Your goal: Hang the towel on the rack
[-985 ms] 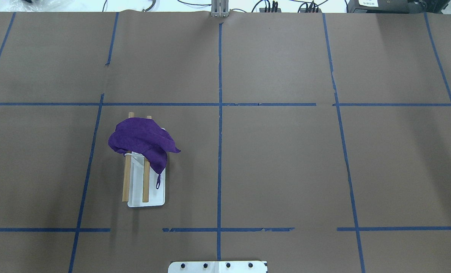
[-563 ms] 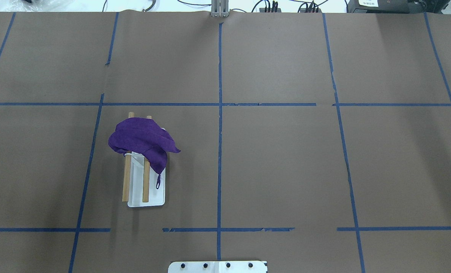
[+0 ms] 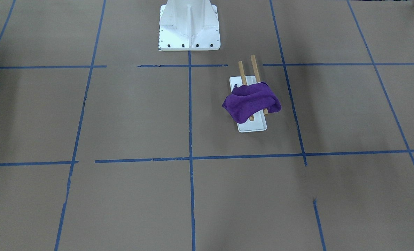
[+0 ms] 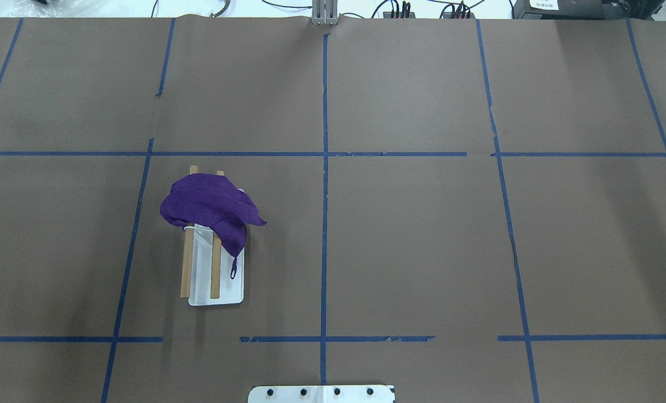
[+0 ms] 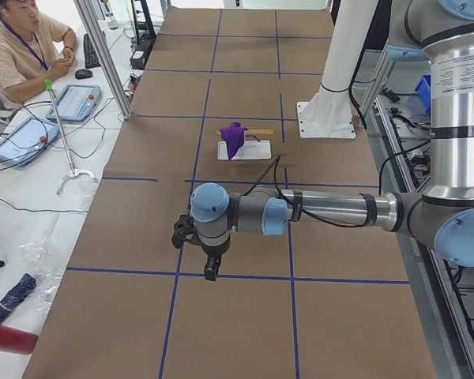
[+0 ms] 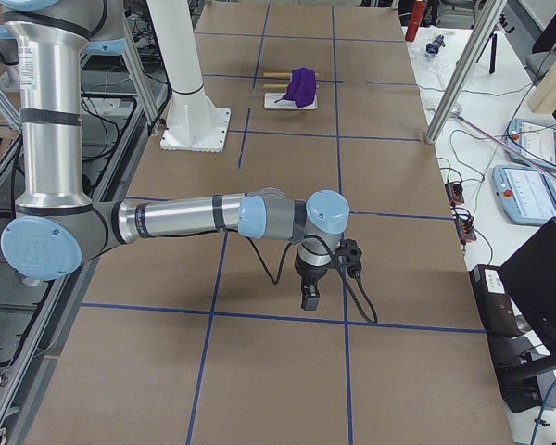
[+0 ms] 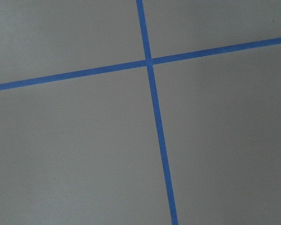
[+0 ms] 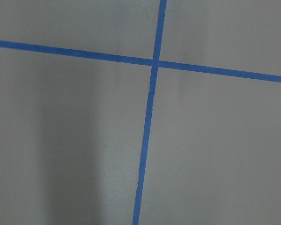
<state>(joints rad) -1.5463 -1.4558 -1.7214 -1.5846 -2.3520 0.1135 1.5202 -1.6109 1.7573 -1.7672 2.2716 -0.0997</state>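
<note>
1. Towel (image 4: 209, 207) lies bunched over both rods of the rack (image 4: 185, 268), on the brown surface (image 4: 422, 240) gridded with blue tape (image 4: 324, 252).
2. Left claw (image 5: 212, 272) and right claw (image 6: 309, 298) hang well apart from the rack; whether either is spread, I cannot tell.
3. A man (image 5: 16, 47) sits at a side desk.

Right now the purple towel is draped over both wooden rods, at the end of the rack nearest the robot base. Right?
No. The towel does lie over both rods, but at the end of the rack farthest from the robot base. The overhead exterior view shows the bare rod ends pointing toward the base.
</note>
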